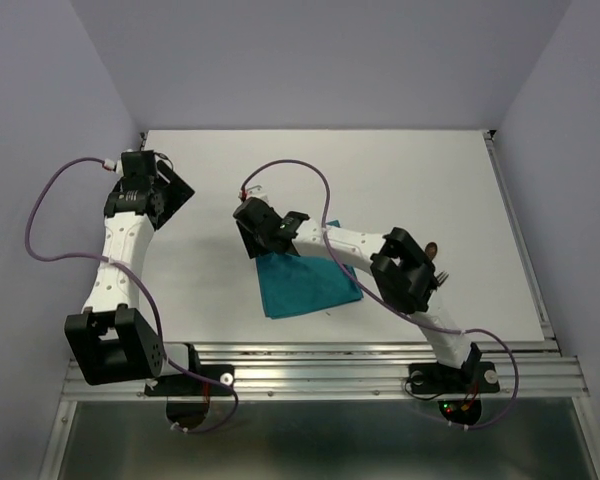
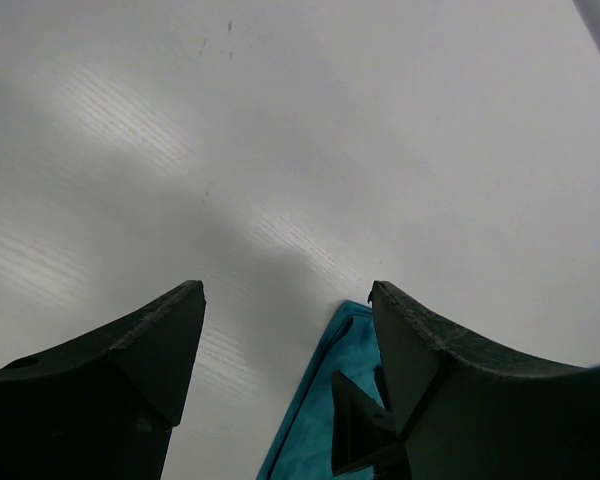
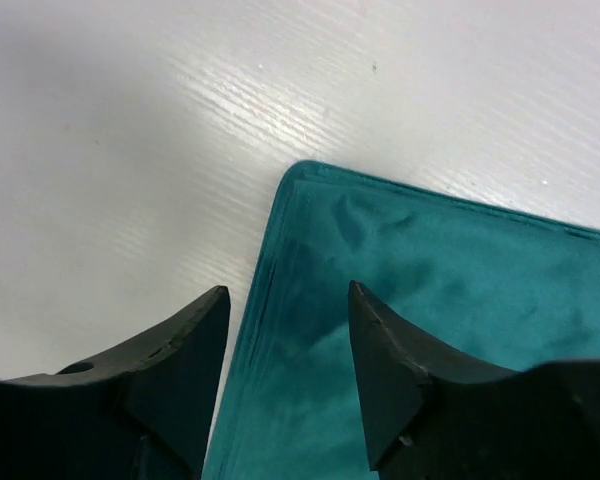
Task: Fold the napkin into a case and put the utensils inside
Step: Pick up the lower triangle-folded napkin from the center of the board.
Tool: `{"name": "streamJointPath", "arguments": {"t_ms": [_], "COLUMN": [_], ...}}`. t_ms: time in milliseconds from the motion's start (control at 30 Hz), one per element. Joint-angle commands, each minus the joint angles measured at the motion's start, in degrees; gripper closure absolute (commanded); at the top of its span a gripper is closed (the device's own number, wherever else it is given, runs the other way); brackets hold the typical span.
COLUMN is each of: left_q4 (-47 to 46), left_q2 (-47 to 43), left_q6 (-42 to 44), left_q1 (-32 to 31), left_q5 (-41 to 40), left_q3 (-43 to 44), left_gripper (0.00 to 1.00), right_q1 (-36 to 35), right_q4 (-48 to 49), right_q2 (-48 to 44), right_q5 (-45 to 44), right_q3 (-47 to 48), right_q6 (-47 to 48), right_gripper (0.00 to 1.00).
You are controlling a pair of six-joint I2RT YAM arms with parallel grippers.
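1. Right gripper [image 3: 288, 290] hangs with its jaws spread and nothing between them. It straddles one edge of the napkin [image 3: 430, 300] just below a corner, and we cannot tell whether its tips touch the cloth.
2. Left gripper [image 2: 285, 287] is likewise spread and empty, over bare table [image 1: 400, 170] and well apart from the cloth.
3. We find the napkin lying flat near the middle of the table, partly under the right arm. The utensils [image 1: 432, 247] lie to its right, half hidden by that arm's elbow.
4. We judge the cloth to be thin, light and limp, with a matte surface. Stacked hems along the straddled edge suggest it is already doubled.
5. We would take hold at that corner or edge, with one finger slipped beneath to catch every layer, and lift low so the cloth neither flops nor drags.
6. We see one risk: pinching only the top layer would peel the fold open.
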State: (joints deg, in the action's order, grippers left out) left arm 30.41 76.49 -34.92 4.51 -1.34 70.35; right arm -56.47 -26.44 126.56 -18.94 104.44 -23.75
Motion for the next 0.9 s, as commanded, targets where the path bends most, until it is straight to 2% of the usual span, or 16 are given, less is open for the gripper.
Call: {"name": "streamJointPath", "arguments": {"t_ms": [0,233,567,633,867], "left_q4": [2.11,0.35,-0.62,-0.62,-1.06], "left_q2": [-0.9,-0.02,-0.64,-0.73,-0.99], "left_q6": [-0.77,0.02,0.81,0.81,1.08], "left_q1": [0.85,0.85,0.85,0.85,0.85], "left_q5": [1.08,5.12,5.3,5.21,5.12], "left_q3": [-2.93,-4.78,-6.27,-6.54,-7.5], "left_gripper": [0.22,0.22,0.22,0.22,0.22], "right_q1": [-0.13,-0.66,-1.19,-1.19,-1.19], "right_q4": [-3.7,-5.82,-6.79,-6.79,-1.61], "right_q2": [3.33,9.93,15.9,17.13,14.51], "right_q5": [-4.0,-7.86,-11.55,-11.91,-9.2], "right_q3": [8.57,14.46,15.88,15.7,10.52], "right_q6": [0.46,-0.25,-1.21,-1.74,-1.74], "right_gripper": [0.42,0.32,0.32,0.37,0.88]}}
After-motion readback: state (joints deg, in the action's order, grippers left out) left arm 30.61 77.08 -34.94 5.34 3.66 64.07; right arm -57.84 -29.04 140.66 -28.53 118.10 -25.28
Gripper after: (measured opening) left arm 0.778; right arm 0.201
